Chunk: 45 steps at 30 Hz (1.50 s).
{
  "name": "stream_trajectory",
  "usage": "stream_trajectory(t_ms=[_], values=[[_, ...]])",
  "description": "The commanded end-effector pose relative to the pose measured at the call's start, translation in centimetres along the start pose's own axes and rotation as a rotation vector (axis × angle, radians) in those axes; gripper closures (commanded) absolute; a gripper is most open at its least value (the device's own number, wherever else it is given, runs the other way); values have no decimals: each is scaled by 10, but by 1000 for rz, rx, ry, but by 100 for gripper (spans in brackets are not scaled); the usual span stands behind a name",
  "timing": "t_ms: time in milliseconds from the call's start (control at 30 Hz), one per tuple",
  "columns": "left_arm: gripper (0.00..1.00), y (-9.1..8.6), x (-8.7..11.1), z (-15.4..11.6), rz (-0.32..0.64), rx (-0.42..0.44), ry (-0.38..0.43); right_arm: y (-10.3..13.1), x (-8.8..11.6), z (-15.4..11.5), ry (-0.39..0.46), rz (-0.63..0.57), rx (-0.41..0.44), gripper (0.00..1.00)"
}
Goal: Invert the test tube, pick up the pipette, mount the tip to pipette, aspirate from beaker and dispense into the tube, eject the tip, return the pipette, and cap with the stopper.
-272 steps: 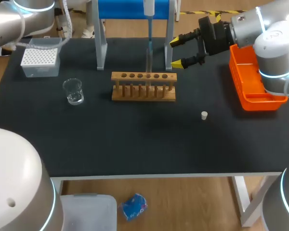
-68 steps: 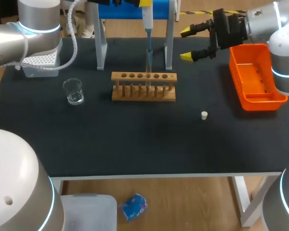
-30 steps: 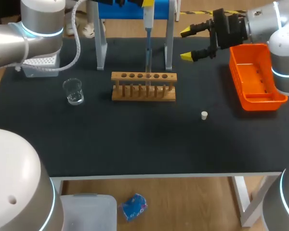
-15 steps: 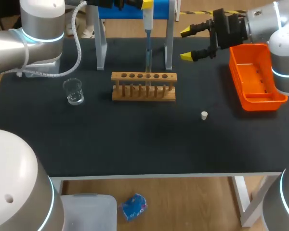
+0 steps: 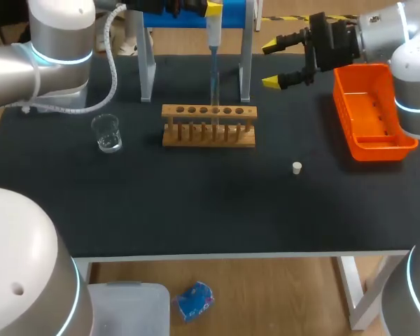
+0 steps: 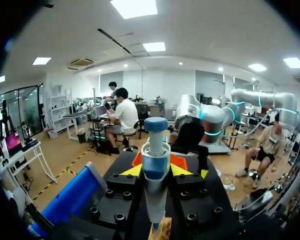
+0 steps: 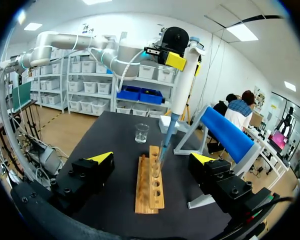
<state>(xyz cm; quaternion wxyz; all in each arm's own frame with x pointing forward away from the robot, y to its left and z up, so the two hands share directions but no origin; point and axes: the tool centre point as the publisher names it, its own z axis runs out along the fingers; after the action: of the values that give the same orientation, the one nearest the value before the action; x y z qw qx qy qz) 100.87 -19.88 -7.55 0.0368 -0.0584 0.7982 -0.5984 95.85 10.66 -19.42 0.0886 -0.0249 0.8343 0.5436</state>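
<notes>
The desk is plain black. The rack is pale wood, the beaker clear glass, the stopper white, and the bin at the frame's right bright orange. The pipette is white with a blue head. The left end effector and right end effector are black with yellow tips.

table: black matte top, evenly lit, white edge, 1 white leg showing (near right corner).
</notes>
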Motion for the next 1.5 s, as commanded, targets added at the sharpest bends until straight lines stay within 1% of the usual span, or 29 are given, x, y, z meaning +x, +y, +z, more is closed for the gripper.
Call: stream_trajectory(t_ms=[33,467,1000,1500], values=[[100,-4,0,0,-1,-5,-5,0,0,0,0,0,0,0],[100,-6,-1,0,9,-15,-23,0,0,0,0,0,0,0],[100,-7,-2,-1,16,1,-52,0,0,0,0,0,0,0],[100,-6,-1,-2,8,-6,-57,0,0,0,0,0,0,0]])
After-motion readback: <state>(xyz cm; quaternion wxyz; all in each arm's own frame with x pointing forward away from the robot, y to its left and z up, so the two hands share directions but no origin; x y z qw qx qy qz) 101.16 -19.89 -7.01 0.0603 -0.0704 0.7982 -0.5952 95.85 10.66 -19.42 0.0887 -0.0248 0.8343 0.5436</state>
